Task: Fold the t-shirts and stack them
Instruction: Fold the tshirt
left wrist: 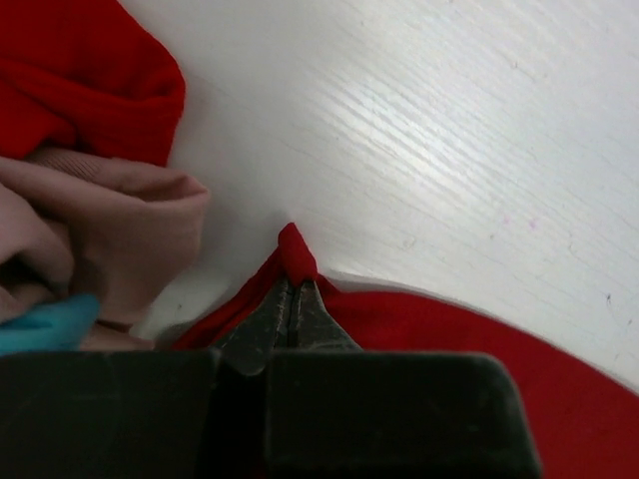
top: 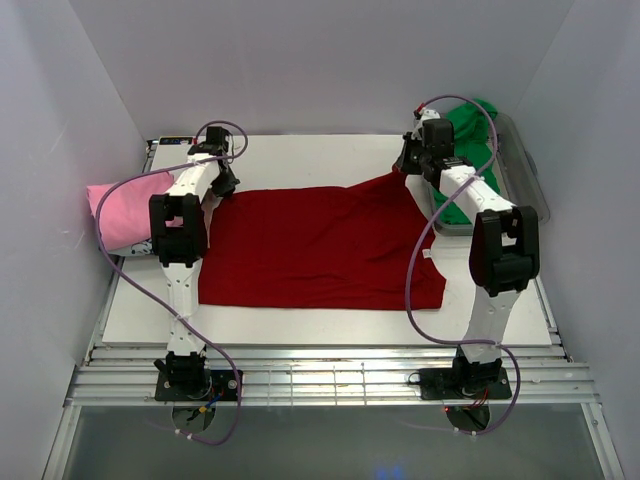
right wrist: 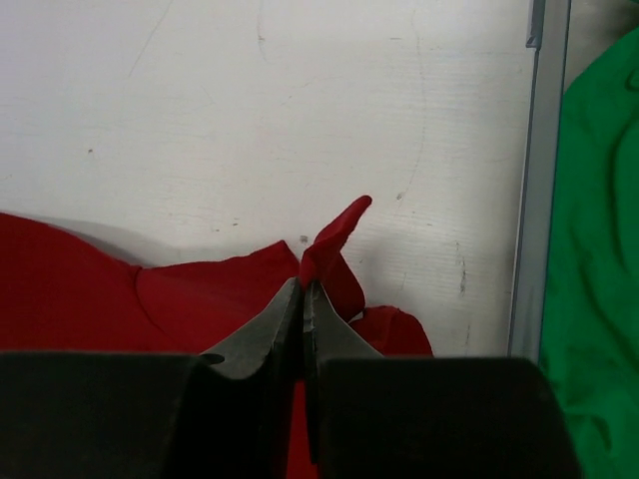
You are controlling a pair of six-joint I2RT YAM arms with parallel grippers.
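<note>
A red t-shirt [top: 315, 245] lies spread across the middle of the white table. My left gripper [top: 226, 183] is shut on its far left corner [left wrist: 296, 251]. My right gripper [top: 406, 164] is shut on its far right corner [right wrist: 334, 239], lifted a little off the table. A pink t-shirt [top: 125, 205] lies in a pile at the table's left edge. Peach cloth [left wrist: 120, 235], blue cloth [left wrist: 45, 321] and more red cloth [left wrist: 90, 85] show at the left of the left wrist view. A green t-shirt [top: 470, 150] fills a tub at the right; green cloth [right wrist: 599, 269] also shows beside my right gripper.
The clear plastic tub [top: 525, 180] stands at the table's far right, its rim [right wrist: 529, 220] close beside my right gripper. White walls close in the left, back and right. A metal rail [top: 320, 380] runs along the near edge by the arm bases.
</note>
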